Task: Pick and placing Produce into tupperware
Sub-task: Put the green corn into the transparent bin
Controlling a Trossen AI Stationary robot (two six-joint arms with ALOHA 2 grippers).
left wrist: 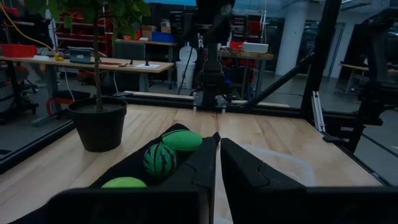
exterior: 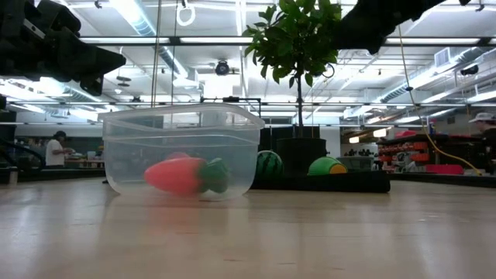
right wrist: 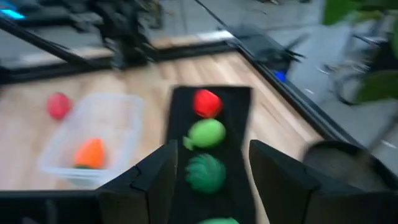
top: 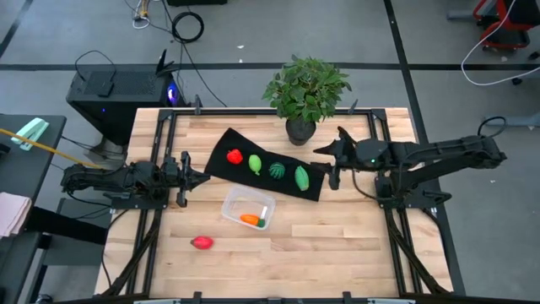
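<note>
Hovering over the near end of the black cloth mat [top: 268,165], the right end effector [top: 334,173] has its 2 fingers spread apart with nothing between them. Just ahead of it on the mat lie 4 pieces of produce in a row: closest a plain green one [top: 301,176], then the dark striped watermelon [top: 277,170], a lighter green piece [top: 255,163], and farthest a red one [top: 234,157]. Beyond the mat's edge, off to one side of this end effector, the clear tupperware [top: 235,200] sits on the wooden tabletop [top: 337,245], holding the orange carrot [top: 250,219] with its green top. Past the container, farther from the right end effector, a second red piece [top: 202,242] lies alone on the tabletop.

At the opposite side the left end effector [top: 182,178] waits with its fingers clenched together and empty, pointing toward the mat; the tupperware lies ahead of it and slightly to one side. A potted plant [top: 304,91] stands at the mat's far edge, just beside the right end effector.
</note>
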